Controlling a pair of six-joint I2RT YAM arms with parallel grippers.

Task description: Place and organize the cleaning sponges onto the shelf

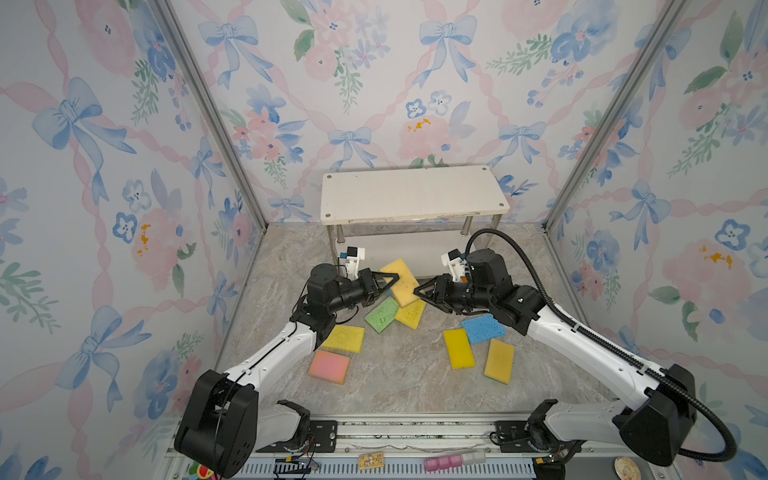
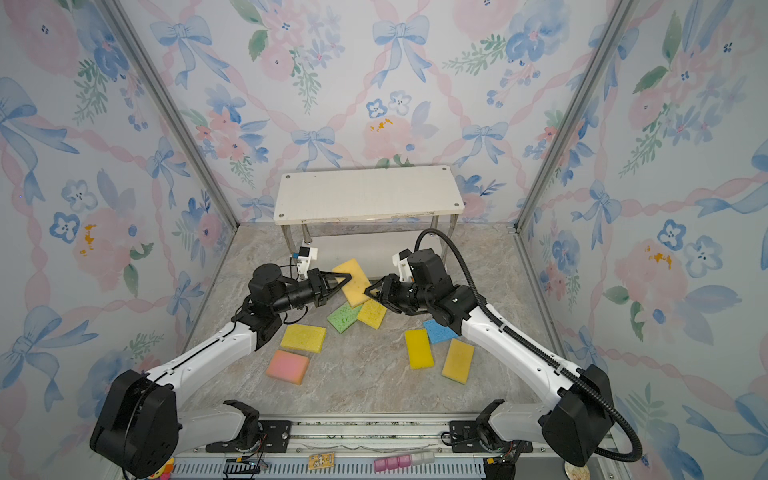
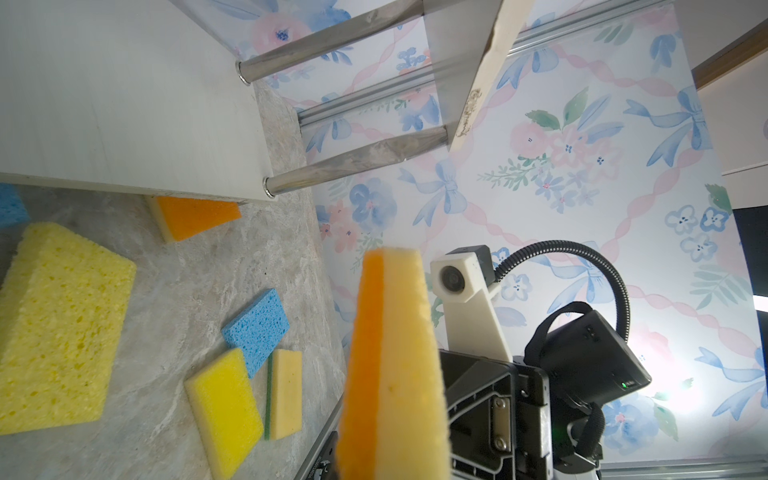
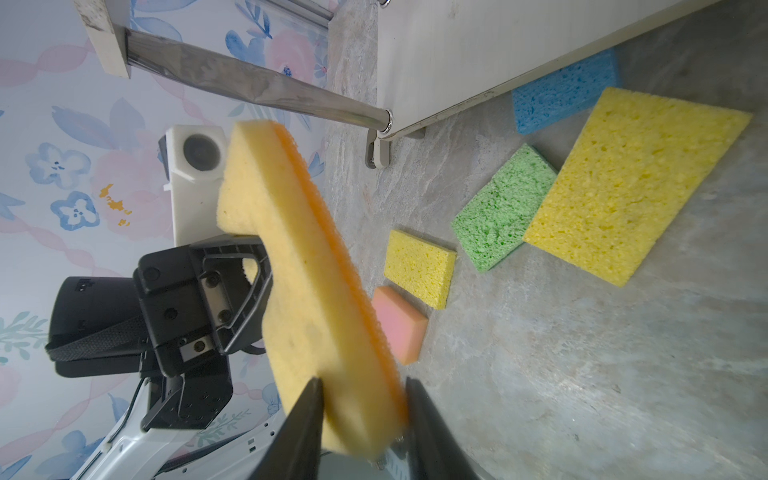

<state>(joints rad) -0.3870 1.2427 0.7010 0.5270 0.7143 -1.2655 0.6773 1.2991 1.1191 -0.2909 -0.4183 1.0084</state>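
A tan-yellow sponge with an orange back (image 1: 402,282) (image 2: 353,282) hangs on edge in the air in front of the shelf (image 1: 411,193) (image 2: 365,191), held from both ends. My left gripper (image 1: 384,282) is shut on its left end; in the left wrist view the sponge (image 3: 395,365) hides the fingers. My right gripper (image 1: 419,293) (image 4: 361,386) has a finger pressed on each face of the right end of the sponge (image 4: 307,257). Both shelf boards are bare. Green (image 1: 382,314), yellow (image 1: 343,338), pink (image 1: 329,366) and blue (image 1: 483,328) sponges lie on the table.
Two more yellow sponges (image 1: 458,348) (image 1: 498,360) lie at front right. An orange sponge (image 3: 195,216) pokes out from under the shelf's lower board (image 3: 124,104). Shiny shelf posts (image 4: 249,87) stand close behind the grippers. Papered walls close in three sides.
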